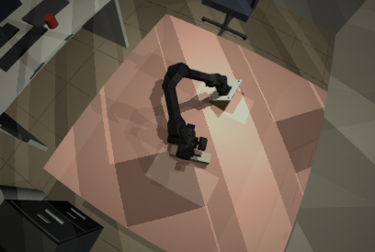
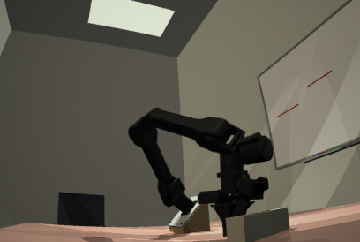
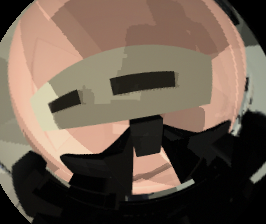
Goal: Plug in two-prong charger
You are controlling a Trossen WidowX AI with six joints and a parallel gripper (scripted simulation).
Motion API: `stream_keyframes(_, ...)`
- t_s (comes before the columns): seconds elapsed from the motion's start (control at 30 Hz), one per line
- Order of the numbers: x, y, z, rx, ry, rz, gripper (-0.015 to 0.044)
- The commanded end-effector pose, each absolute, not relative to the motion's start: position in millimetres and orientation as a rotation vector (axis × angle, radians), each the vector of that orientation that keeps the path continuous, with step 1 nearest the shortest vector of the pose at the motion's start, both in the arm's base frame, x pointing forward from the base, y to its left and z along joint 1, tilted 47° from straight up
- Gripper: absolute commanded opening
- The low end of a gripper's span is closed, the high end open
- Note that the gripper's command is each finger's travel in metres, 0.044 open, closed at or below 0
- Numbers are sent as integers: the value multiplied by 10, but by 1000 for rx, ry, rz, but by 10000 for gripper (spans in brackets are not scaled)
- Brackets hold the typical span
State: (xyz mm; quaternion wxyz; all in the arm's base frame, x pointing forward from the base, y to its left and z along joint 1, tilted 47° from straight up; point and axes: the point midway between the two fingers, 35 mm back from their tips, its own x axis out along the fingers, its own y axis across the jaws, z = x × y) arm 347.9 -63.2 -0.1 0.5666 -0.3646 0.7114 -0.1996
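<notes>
Top view: The black six-joint arm [image 1: 172, 104] [image 2: 152, 157] stands on the pink tabletop [image 1: 257, 177] [image 2: 26, 232] [image 3: 99, 30]. Its black parallel-jaw gripper [image 1: 223, 91] [image 2: 190, 206] [image 3: 142, 127] is at a pale, elongated block. A pale, flat panel with small dark dots near its corners lies at the arm's base.

Exterior view: The gripper points down by the pale block; the arm's base is on the panel, which slopes on a tan, wedge-shaped support [image 2: 200, 219]. The charger cannot be made out here. The pale block is in the foreground.

Wrist view: The gripper is partly closed, its fingers clamped on the sides of the black, block-shaped charger [image 3: 148, 142]. The pale block carries two dark, rectangular areas. The charger's far end meets the pale block's near edge in this view, below the wider-looking dark area; contact cannot be confirmed. The prongs are not distinguishable, so their seating cannot be determined.
</notes>
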Motion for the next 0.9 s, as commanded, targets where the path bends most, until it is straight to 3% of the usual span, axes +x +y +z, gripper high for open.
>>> stream_keyframes(0.0,3500,-612,-10,-852,1672,-466,0)
stream_keyframes(0.87,3582,-595,-23,-851,1671,-467,0)
